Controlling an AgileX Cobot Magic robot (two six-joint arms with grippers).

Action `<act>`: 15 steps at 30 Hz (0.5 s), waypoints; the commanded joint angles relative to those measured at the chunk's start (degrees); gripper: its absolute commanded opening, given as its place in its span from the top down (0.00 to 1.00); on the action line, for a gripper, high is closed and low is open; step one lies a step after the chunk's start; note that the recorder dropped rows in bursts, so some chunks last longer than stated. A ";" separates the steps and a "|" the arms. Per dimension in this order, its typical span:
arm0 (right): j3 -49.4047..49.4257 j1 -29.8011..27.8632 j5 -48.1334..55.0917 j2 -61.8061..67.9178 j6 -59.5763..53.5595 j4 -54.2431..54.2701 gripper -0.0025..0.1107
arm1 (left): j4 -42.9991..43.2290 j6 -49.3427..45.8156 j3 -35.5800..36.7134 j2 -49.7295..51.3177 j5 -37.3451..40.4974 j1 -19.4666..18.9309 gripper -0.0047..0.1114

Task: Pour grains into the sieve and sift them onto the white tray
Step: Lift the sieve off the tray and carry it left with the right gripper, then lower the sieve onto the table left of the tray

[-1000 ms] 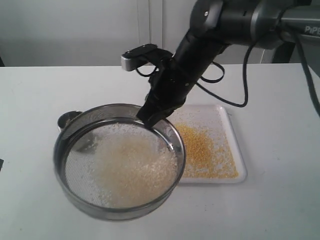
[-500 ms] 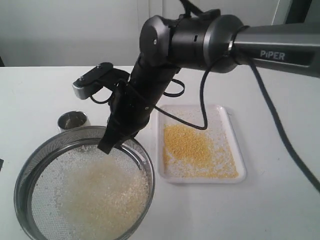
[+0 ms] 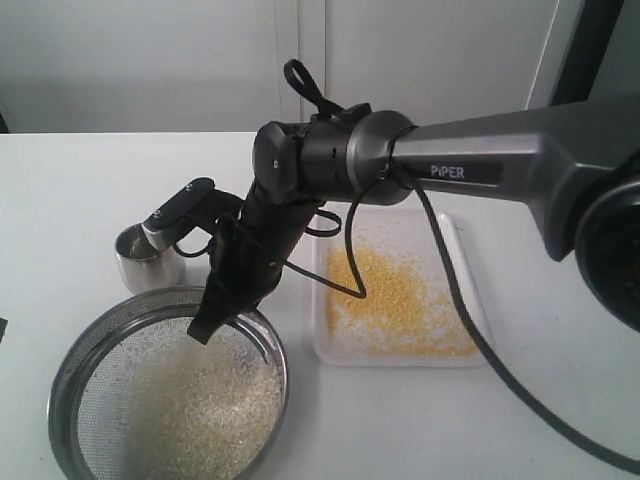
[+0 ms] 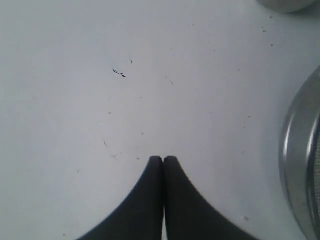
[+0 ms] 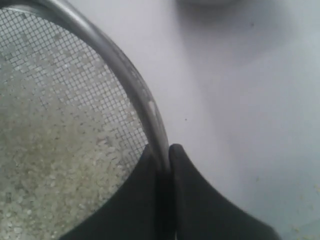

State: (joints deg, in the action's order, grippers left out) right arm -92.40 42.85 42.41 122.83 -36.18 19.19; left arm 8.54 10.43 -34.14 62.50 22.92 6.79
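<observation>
The sieve [image 3: 72,352] is at the front left, beside the white tray [image 3: 441,236] and not over it. My right gripper [image 3: 205,326] is shut on its steel rim at the far side; in the right wrist view the right gripper [image 5: 162,150] pinches the sieve rim [image 5: 125,70], one finger inside and one outside. Pale rice-like grains [image 3: 190,410] lie on the mesh, seen close as grains [image 5: 50,165]. Yellow grains [image 3: 390,300] are spread over the tray. My left gripper [image 4: 163,159] is shut and holds nothing, over bare table next to the sieve wall [image 4: 295,165].
A small steel cup [image 3: 145,256] stands just behind the sieve, close to the right arm's wrist camera. The right arm [image 3: 470,160] and its cable reach across above the tray. A few stray grains speckle the table.
The right arm has carried the sieve leftward away from the tray toward the front left. The cup behind it and the tray's yellow grains now show more fully. The left gripper stays shut.
</observation>
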 commanded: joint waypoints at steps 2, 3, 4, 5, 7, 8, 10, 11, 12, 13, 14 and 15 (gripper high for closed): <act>-0.25 -0.03 -5.21 2.50 0.62 1.57 0.98 | -0.08 0.05 0.39 -0.50 0.69 -0.09 0.96; -0.25 -0.03 -6.48 2.98 0.62 1.57 0.98 | -0.08 0.05 0.39 -0.50 0.69 -0.09 0.96; -0.25 -0.03 -7.41 3.06 0.62 1.57 0.98 | -0.08 0.05 0.39 -0.50 0.69 -0.09 0.96; -0.25 -0.03 -8.50 3.21 0.62 0.80 0.98 | -0.08 0.05 0.39 -0.50 0.69 -0.09 0.96; -0.25 -0.03 -9.74 3.21 0.62 -1.74 0.98 | -0.08 0.05 0.39 -0.50 0.69 -0.09 0.96; -0.25 -0.03 -10.14 3.21 0.62 -2.45 0.98 | -0.08 0.05 0.39 -0.50 0.69 -0.09 0.96; -0.25 -0.03 -10.95 3.21 0.62 -3.39 0.98 | -0.08 0.05 0.39 -0.50 0.69 -0.09 0.96; -0.25 -0.03 -11.36 3.21 0.62 -3.79 0.98 | -0.08 0.05 0.39 -0.50 0.69 -0.09 0.96; -0.25 -0.03 -11.95 3.21 0.62 -4.00 0.98 | -0.08 0.05 0.39 -0.50 0.69 -0.09 0.96; -0.25 -0.03 -12.55 3.21 0.95 -4.10 0.98 | -0.08 0.05 0.39 -0.50 0.69 -0.09 0.96; -0.25 -0.03 -13.21 3.21 1.45 -4.10 0.98 | -0.08 0.05 0.39 -0.50 0.69 -0.09 0.96; -0.25 -0.03 -13.89 3.21 1.92 -4.10 0.98 | -0.08 0.05 0.39 -0.50 0.69 -0.09 0.96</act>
State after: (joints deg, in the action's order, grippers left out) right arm -92.40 42.85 33.18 125.88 -34.89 16.78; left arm 8.54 10.43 -34.14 62.50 22.92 6.79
